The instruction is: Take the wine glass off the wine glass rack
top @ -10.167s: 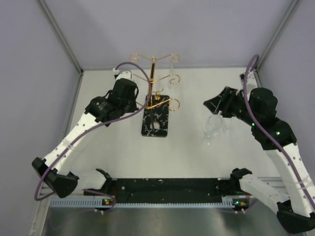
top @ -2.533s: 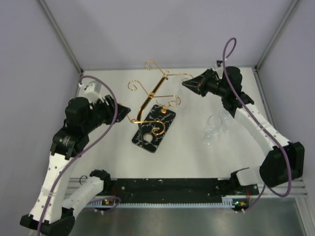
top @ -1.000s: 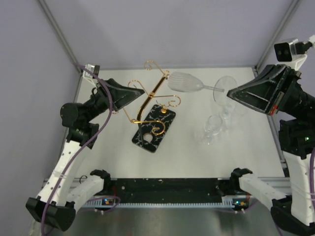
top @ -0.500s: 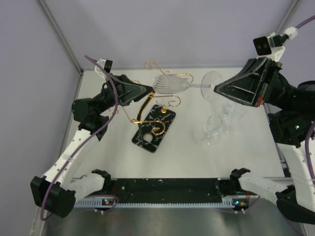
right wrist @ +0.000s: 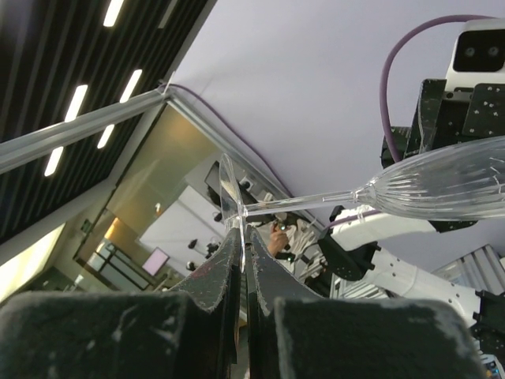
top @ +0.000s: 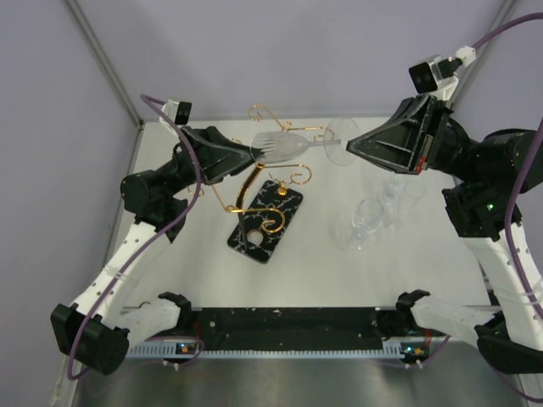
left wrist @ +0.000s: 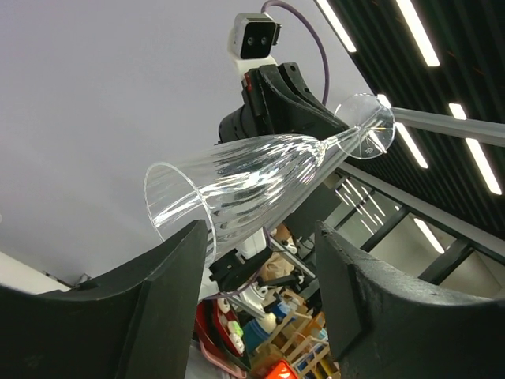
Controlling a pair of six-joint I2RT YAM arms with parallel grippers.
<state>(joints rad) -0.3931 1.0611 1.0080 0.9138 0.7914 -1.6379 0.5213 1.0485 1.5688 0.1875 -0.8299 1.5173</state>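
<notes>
— Gold wine glass rack (top: 265, 222) on the surface (top: 195, 271): holding the wine glass (top: 284, 148)?
— No, it's off, sideways in mid-air above the rack. Right tool (top: 349, 144) clamped on its foot.
— Left tool (top: 248, 152)?
— Spread wide, bowl btwn its fingers; contact unclear.
</notes>
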